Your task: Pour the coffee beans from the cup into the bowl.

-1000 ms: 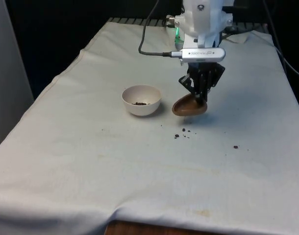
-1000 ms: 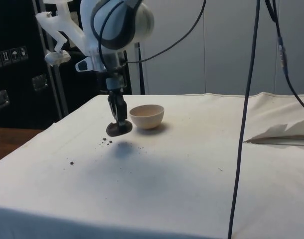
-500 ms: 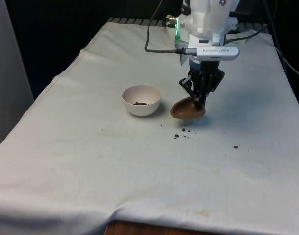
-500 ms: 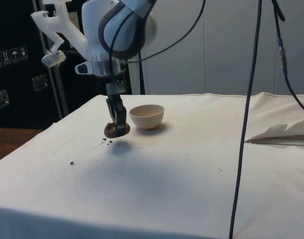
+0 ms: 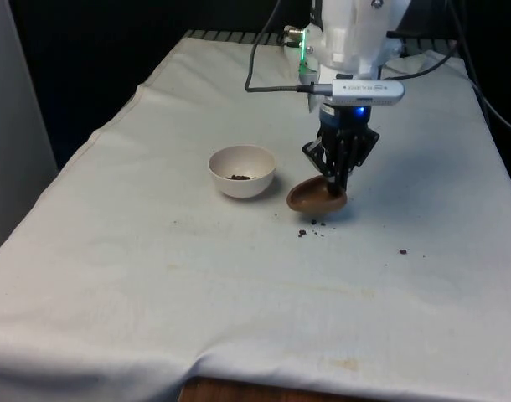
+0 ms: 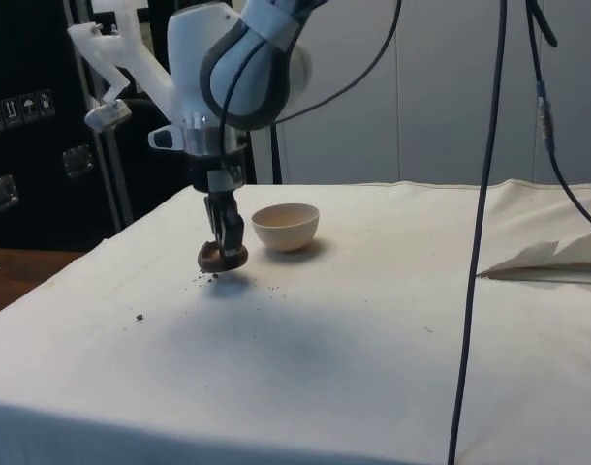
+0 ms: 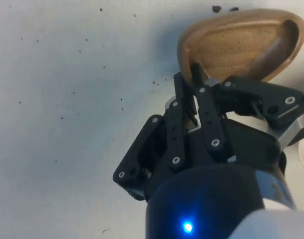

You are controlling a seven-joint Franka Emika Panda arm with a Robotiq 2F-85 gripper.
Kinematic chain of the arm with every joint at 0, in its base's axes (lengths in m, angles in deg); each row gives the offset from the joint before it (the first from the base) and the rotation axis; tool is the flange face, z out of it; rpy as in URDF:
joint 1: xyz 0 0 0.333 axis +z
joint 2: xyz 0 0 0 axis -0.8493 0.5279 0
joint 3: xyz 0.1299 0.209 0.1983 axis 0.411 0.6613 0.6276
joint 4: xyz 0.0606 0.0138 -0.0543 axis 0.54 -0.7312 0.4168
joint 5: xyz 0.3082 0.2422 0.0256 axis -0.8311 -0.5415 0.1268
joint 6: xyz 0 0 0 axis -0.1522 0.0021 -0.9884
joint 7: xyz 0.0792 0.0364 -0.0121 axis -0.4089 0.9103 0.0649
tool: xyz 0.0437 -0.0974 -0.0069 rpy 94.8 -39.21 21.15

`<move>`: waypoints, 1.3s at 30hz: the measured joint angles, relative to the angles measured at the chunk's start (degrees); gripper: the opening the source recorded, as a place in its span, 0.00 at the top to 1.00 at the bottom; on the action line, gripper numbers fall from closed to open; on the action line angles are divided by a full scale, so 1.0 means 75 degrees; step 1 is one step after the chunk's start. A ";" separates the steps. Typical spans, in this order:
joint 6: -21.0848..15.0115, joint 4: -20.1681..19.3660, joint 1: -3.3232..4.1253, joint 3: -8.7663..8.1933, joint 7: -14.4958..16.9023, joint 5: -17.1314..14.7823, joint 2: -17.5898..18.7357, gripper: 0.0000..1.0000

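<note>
My gripper (image 5: pixel 335 181) is shut on the rim of a brown wooden cup (image 5: pixel 315 197), held tilted just above the cloth to the front view's right of the bowl. In the side view the cup (image 6: pixel 222 258) hangs at the gripper (image 6: pixel 225 244) in front of the bowl. The wrist view shows the cup's (image 7: pixel 241 45) inside bare, with the gripper (image 7: pixel 194 74) pinching its wall. The white bowl (image 5: pixel 241 171) sits on the cloth with a few dark coffee beans (image 5: pixel 239 177) in it; the bowl (image 6: pixel 286 226) stands upright.
Spilled beans (image 5: pixel 311 229) lie on the cloth just in front of the cup, and one more bean (image 5: pixel 402 250) lies further to the front view's right. Black cables (image 6: pixel 480 232) hang down in the side view. A crumpled white sheet (image 6: pixel 552 260) lies at the far edge.
The gripper has lowered the cup toward the cloth and shifted it slightly to the front view's left, closer to the spilled beans. The bowl has not moved.
</note>
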 measured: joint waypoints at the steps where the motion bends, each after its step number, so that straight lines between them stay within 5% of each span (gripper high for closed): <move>1: -0.0053 -0.0023 -0.0023 0.0008 0.0031 -0.0008 0.0000 1.00; 20: -0.0351 -0.0053 -0.0351 0.0306 0.0344 -0.0214 0.0176 0.99; 39: -0.0351 -0.0038 -0.0397 0.0359 0.0344 -0.0214 0.0168 0.00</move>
